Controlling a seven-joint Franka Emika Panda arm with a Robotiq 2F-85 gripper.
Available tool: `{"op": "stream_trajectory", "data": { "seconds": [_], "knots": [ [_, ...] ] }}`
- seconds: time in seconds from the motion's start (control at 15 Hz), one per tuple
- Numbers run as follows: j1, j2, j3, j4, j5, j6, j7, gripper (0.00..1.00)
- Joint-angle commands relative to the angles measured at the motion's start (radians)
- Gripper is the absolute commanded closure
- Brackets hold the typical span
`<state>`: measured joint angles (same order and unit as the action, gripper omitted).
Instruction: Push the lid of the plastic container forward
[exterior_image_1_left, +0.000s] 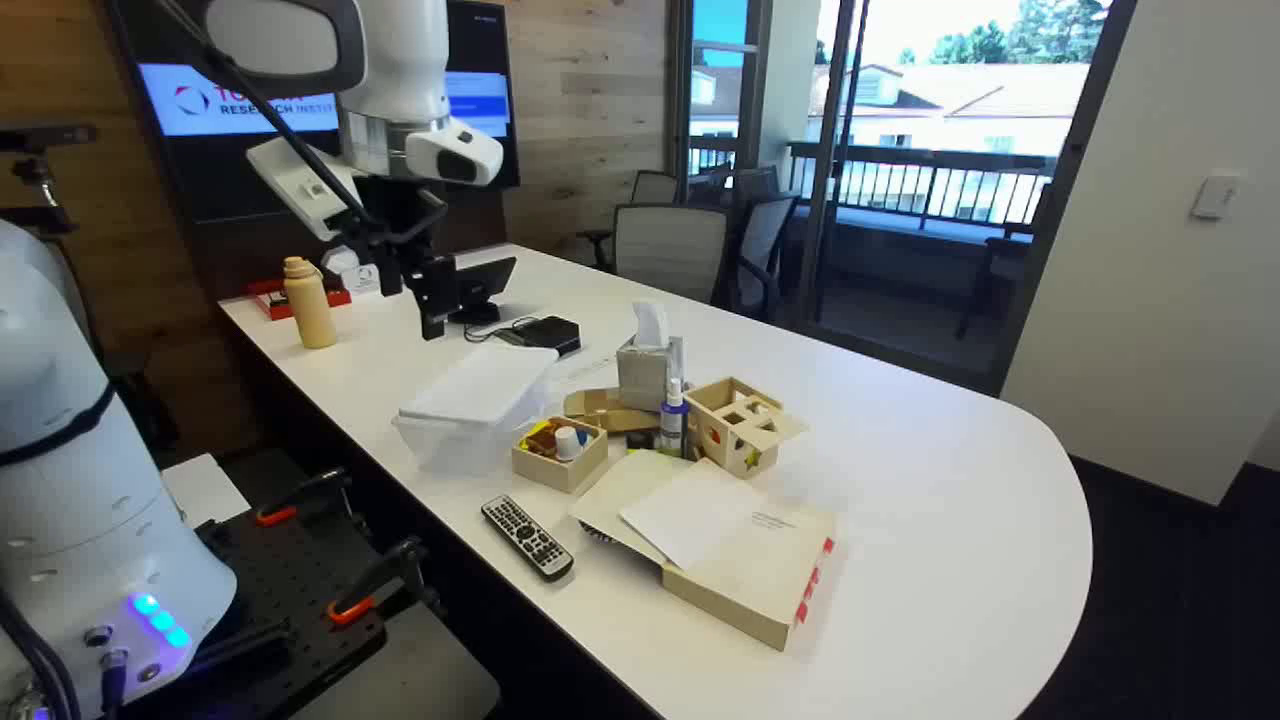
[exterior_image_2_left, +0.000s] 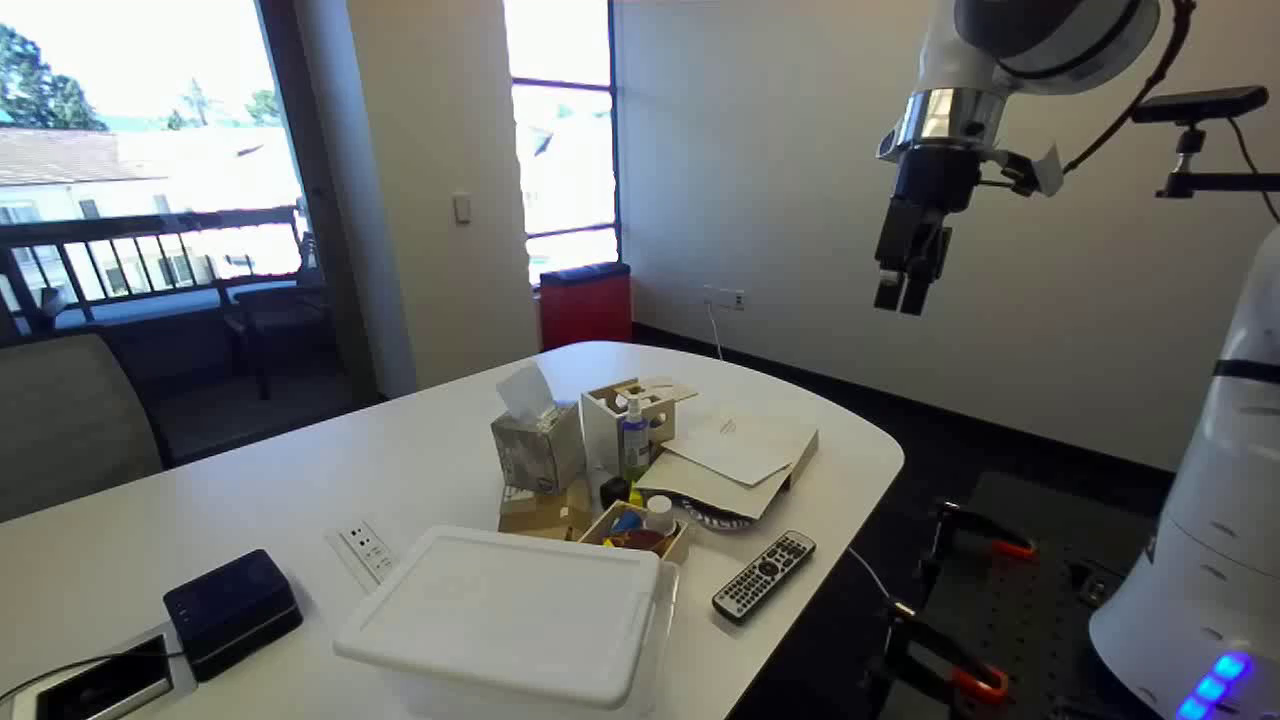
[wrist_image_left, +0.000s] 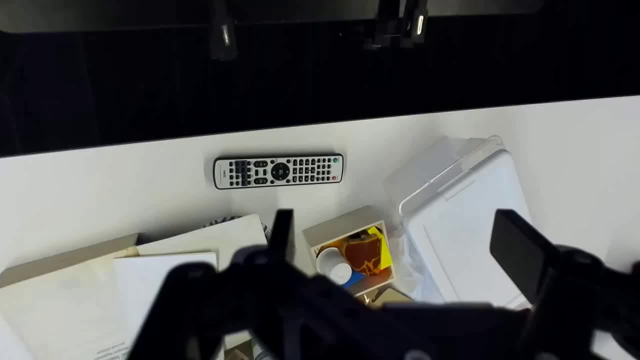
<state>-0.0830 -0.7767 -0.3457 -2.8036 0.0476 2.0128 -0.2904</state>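
One lid (exterior_image_2_left: 500, 610): resting on the plastic container (wrist_image_left: 425, 167), short of one end.
Tool (wrist_image_left: 393, 225): released, spread wide, raised well apart.
Remote (wrist_image_left: 278, 171): flat on counter (exterior_image_1_left: 930, 490).

Hand (wrist_image_left: 395, 245), fingers (wrist_image_left: 520, 255) spread wide, above desk (wrist_image_left: 165, 180). Box of odds and ends (wrist_image_left: 345, 225) shows between them. White lid (wrist_image_left: 465, 230) on clear container (wrist_image_left: 425, 167), partly behind one finger. Remote (wrist_image_left: 279, 171) past the other finger's tip. Flat cardboard box (wrist_image_left: 60, 300), paper (wrist_image_left: 150, 272) on top, outside that same finger, partly covered.
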Motion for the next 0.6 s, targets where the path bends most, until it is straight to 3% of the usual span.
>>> {"op": "stream_trajectory", "data": {
  "seconds": [0.0, 0.27, 0.53],
  "knots": [
    [-0.021, 0.007, 0.021, 0.001, 0.017, -0.003, -0.014, 0.0],
    [0.036, 0.069, 0.09, 0.025, 0.035, 0.061, 0.011, 0.0],
    [0.13, 0.215, 0.204, 0.07, 0.062, 0.172, 0.038, 0.0]
  ]
}}
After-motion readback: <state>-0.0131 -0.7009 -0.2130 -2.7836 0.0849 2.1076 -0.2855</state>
